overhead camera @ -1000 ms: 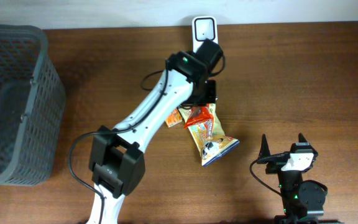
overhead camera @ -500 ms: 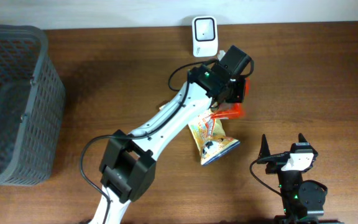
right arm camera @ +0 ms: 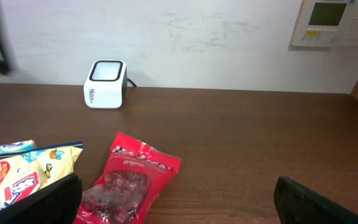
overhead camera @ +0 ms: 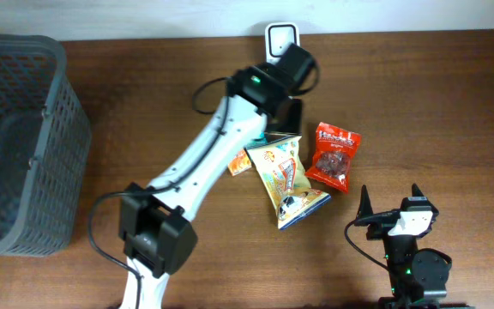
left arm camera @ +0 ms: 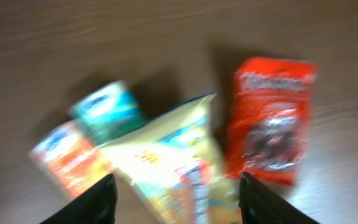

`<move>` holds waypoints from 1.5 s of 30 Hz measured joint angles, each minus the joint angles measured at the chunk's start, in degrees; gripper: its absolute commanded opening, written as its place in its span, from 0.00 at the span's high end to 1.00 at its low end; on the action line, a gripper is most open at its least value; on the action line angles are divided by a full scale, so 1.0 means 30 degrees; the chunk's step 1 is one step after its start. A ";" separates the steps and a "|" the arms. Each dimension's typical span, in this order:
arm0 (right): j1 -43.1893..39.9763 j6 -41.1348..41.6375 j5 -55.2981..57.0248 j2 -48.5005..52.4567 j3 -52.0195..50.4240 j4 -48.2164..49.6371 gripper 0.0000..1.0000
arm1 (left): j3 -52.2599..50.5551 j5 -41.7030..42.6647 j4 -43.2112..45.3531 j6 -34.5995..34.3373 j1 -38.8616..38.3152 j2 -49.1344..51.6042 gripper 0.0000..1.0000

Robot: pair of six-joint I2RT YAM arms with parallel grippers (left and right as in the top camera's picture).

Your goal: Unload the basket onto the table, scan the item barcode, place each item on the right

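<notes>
Packets: I count four on the table, and neither arm holds one.
Red pouch: one. It lies flat just right of the yellow bag, nearer the arms than the scanner and apart from it.
Yellow bag: one, the largest. It lies between the red pouch and the two small packets.
Small packets: two, one teal and one orange. The blurred left wrist view doesn't let me tell whether the yellow bag overlaps them or only touches them.
Scanner: one, white, upright at the far edge by the wall.
Basket: one, dark mesh, far left, well apart from the packets.
Left gripper: fingers spread with nothing between them, hanging above the packets.
Right gripper: jaws wide apart and empty, at the near edge, facing the scanner.
</notes>
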 measured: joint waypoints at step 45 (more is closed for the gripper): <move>0.0000 -0.0022 0.0000 0.0000 0.0000 0.0000 0.02 | 1.5970 0.1005 -0.8437 0.3439 0.0933 0.6207 0.01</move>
